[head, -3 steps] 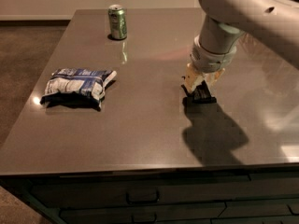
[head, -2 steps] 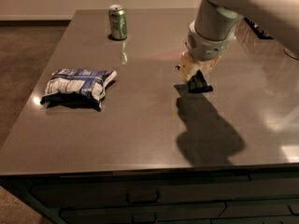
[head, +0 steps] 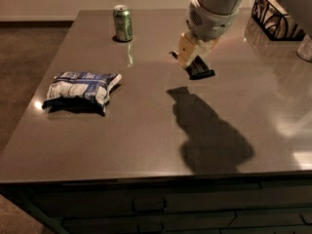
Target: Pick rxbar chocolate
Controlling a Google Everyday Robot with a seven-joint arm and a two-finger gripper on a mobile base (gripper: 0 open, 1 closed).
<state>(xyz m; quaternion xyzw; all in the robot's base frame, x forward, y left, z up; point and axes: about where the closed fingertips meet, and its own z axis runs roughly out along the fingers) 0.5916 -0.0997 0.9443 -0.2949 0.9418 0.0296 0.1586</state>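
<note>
I'm clenching my hand (head: 191, 58) on the chocolate bar (head: 201, 72), holding it above the counter (head: 146, 135), bag (head: 80, 87) lying well apart, can (head: 123, 23) standing beyond.

A green can (head: 123, 23) stands near the far edge of the gray table (head: 146, 145). To the right of the can, the gripper (head: 193, 65) hangs over the table. Its tan fingers (head: 185, 51) pinch the rxbar chocolate (head: 201, 72), a small black bar, up in the air. A crinkled blue-and-white bag (head: 80, 87) lies nearer than the can and a bit to its left. A black wire rack (head: 275, 16) sits far to the right of the can.
</note>
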